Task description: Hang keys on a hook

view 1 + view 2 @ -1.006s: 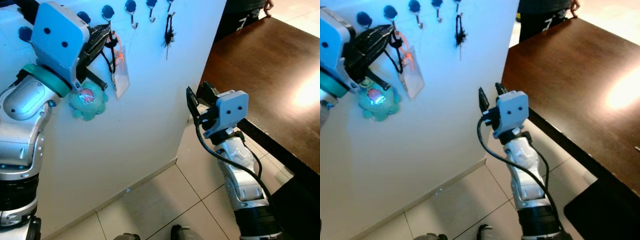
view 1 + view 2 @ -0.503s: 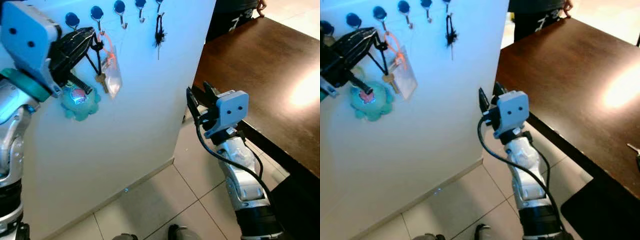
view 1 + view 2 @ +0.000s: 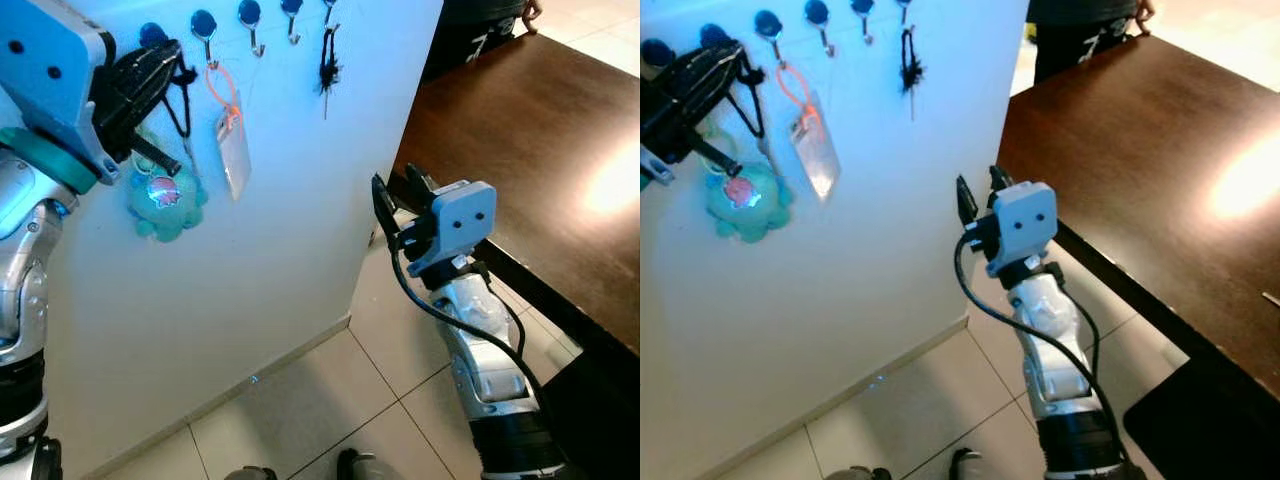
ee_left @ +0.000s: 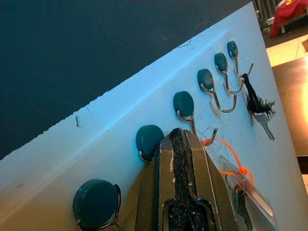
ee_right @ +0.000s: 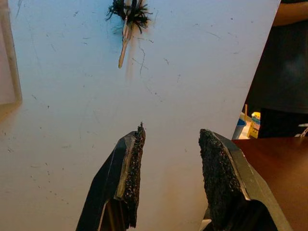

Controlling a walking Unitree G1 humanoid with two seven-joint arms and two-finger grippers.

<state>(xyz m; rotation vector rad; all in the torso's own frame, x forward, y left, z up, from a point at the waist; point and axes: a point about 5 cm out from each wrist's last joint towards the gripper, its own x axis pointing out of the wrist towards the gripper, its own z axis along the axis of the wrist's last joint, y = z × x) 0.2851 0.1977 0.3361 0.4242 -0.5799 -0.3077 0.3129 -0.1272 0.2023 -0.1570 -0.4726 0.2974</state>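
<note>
The left gripper is clenching a black cord at the wall's 10 o'clock; the keys are dangling below it. An orange loop carrying a clear tag, no legible writing, is hanging on a hook. The right gripper is idling released at 3 o'clock beside the brown table.

An orange loop hangs a clear tag from a hook. At nine o'clock the left gripper is pinched around a black cord.
</note>
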